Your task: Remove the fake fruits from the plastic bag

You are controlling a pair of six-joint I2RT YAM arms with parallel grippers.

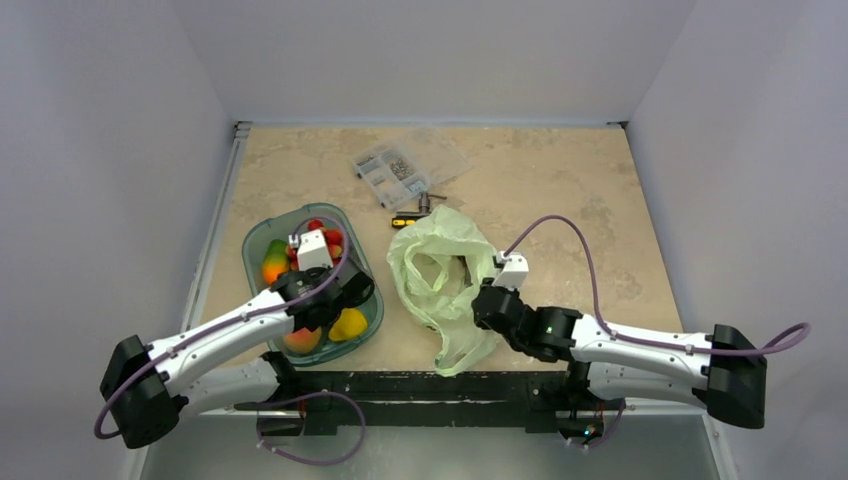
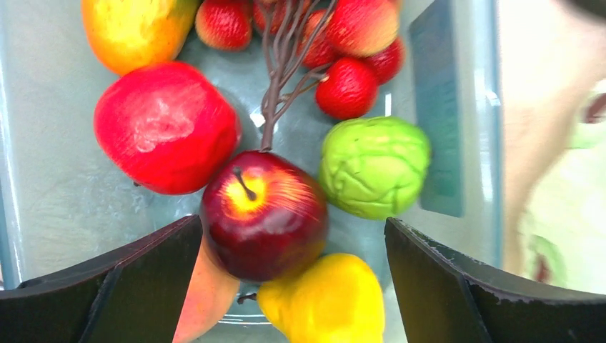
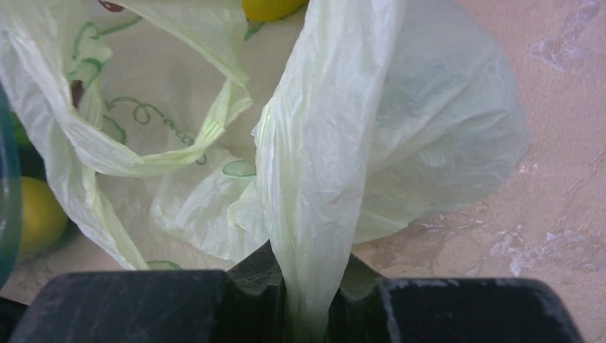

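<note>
The pale green plastic bag (image 1: 440, 270) lies crumpled at the table's middle. My right gripper (image 1: 483, 303) is shut on a gathered fold of the bag (image 3: 321, 179); in the right wrist view the gripper (image 3: 307, 286) pinches it tight. My left gripper (image 1: 340, 290) hangs open over the teal tray (image 1: 252, 240). In the left wrist view this gripper (image 2: 293, 223) stands wide around a dark red apple (image 2: 261, 214) lying in the tray (image 2: 57, 200), above a yellow pear (image 2: 321, 300). No grape bunch shows. The bag's contents are hidden.
The tray also holds a red round fruit (image 2: 164, 125), a bumpy green fruit (image 2: 375, 164), strawberries (image 2: 350, 86), a peach (image 2: 207, 293) and a mango (image 2: 136, 28). A clear parts box (image 1: 410, 165) and a small yellow-black tool (image 1: 405, 222) lie behind the bag.
</note>
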